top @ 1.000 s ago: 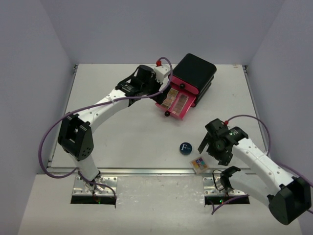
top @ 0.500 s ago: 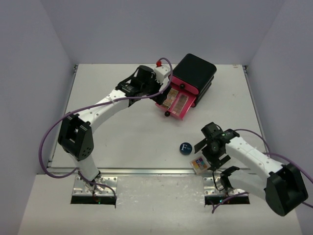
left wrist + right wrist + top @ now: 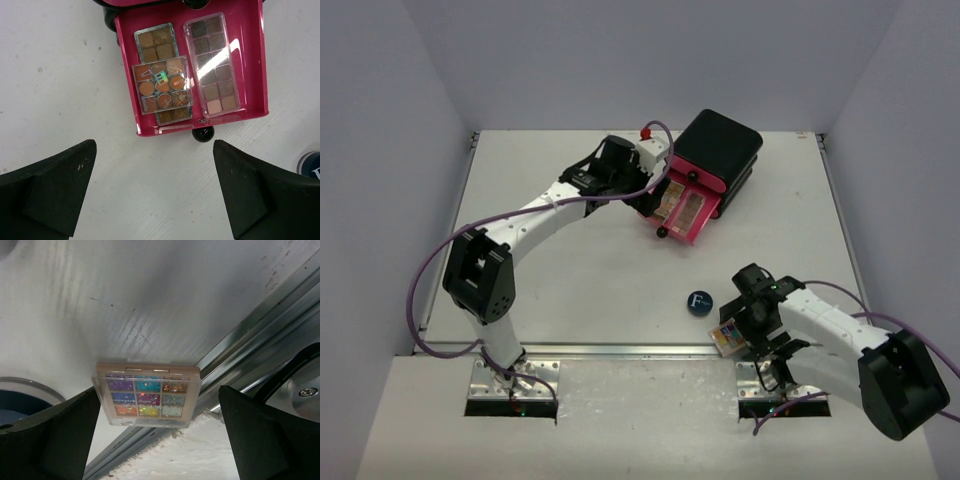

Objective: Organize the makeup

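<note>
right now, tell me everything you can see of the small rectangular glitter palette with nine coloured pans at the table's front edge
The small rectangular glitter palette has a pale beige, plastic-looking case and a clear-looking lid over nine sparkly pans in three rows, purple, teal, gold, blue, red and yellow among them. It lies flat on the white table, one corner over the metal rail. The open right gripper straddles it; no contact shows.

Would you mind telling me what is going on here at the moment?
Two arms are sorting makeup. The pink drawer of the black box stands open with brown palettes inside; the left end effector hovers open before it, empty. The right end effector, also open, is poised over a multicoloured palette at the near edge of the table, beside the blue compact.
</note>
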